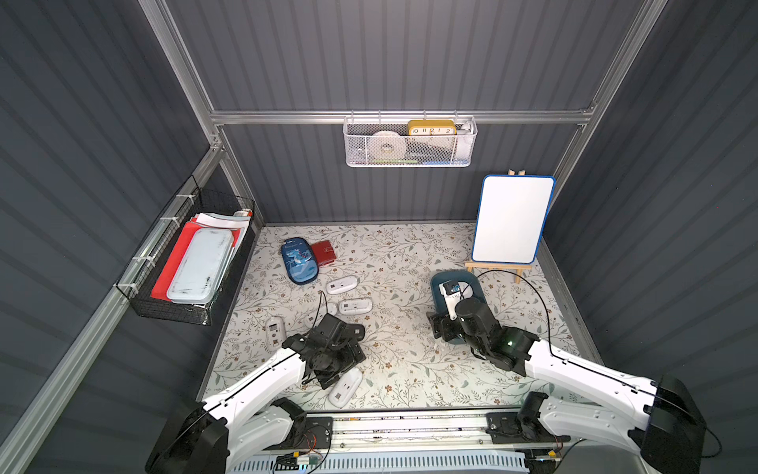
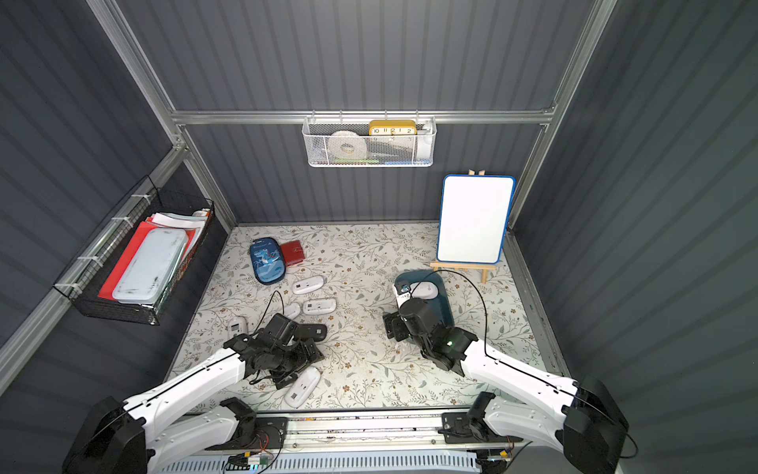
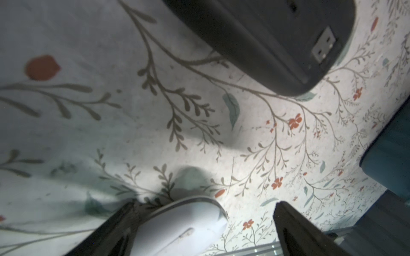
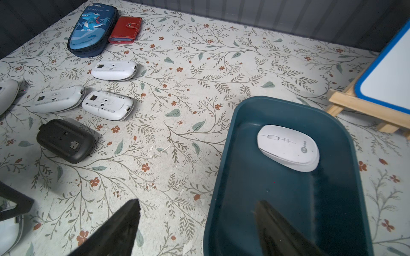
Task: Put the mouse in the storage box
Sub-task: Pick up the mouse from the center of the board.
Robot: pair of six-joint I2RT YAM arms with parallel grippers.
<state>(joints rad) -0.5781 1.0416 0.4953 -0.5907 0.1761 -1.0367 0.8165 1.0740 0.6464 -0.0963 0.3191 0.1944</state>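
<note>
White mouse (image 3: 182,226) between our left end effector's (image 3: 205,205) spread jaws.
We judge it light, rigid, slick: pinch its long sides. Right end effector (image 4: 197,201) hangs apart, empty.

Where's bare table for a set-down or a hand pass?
Free: the middle strip between the black mouse and the storage box; the back strip from the red wallet to the easel; the box's near half, short of the white mouse. Crowded: the upturned white mice in front of the pencil case.

Smooth plastic storage box (image 4: 230,177)
</note>
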